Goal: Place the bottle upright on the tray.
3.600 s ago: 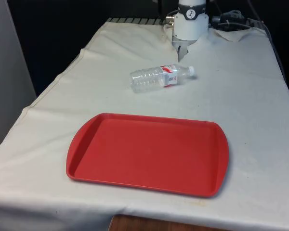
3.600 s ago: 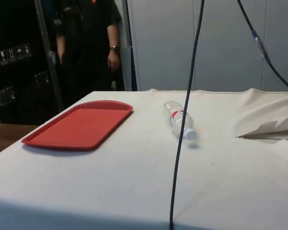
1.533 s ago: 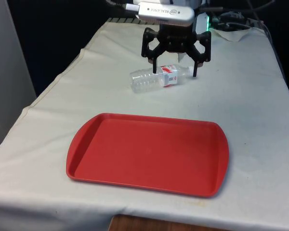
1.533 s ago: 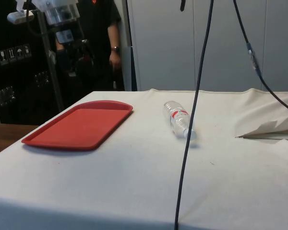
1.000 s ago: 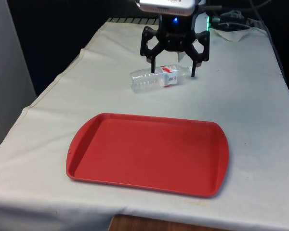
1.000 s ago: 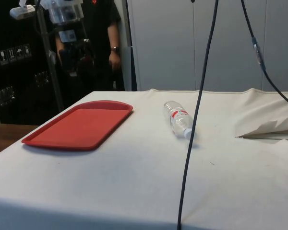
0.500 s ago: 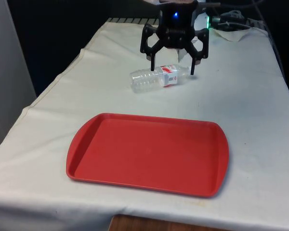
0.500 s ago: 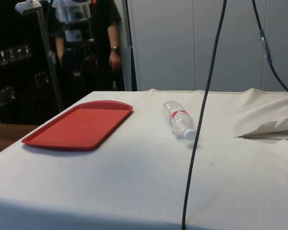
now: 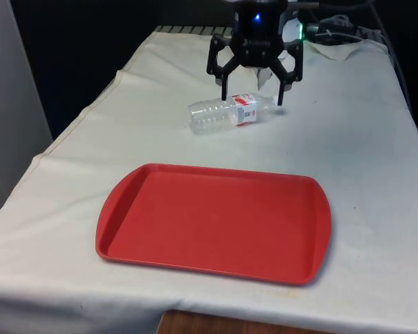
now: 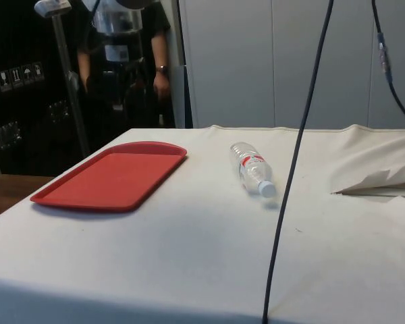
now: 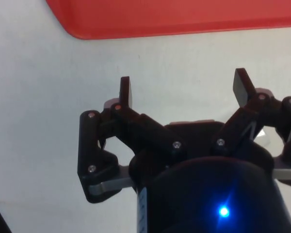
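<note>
A clear plastic bottle point(image 9: 228, 113) with a red-and-white label lies on its side on the white cloth, cap towards the front view's right; it also lies flat in the side view point(image 10: 251, 169). The red tray point(image 9: 216, 223) sits empty nearer the table's front edge point(image 10: 111, 177). My gripper point(image 9: 252, 99) hangs open well above the table, its fingertips lining up in the front view with either side of the bottle's label. In the side view the gripper point(image 10: 119, 84) is high up on the tray's side of the bottle. Between the wrist view's fingers point(image 11: 125, 90) lies bare cloth, with the tray's rim point(image 11: 184, 19) beyond.
A person in dark clothes point(image 10: 152, 61) stands beyond the table's far side in the side view. A black cable point(image 10: 290, 196) hangs in front of that camera. The cloth is rumpled point(image 10: 378, 169) near the robot's end.
The gripper came down into view above the table, then drifted slowly away from the tray towards the bottle, staying open. Bottle and tray have not moved.
</note>
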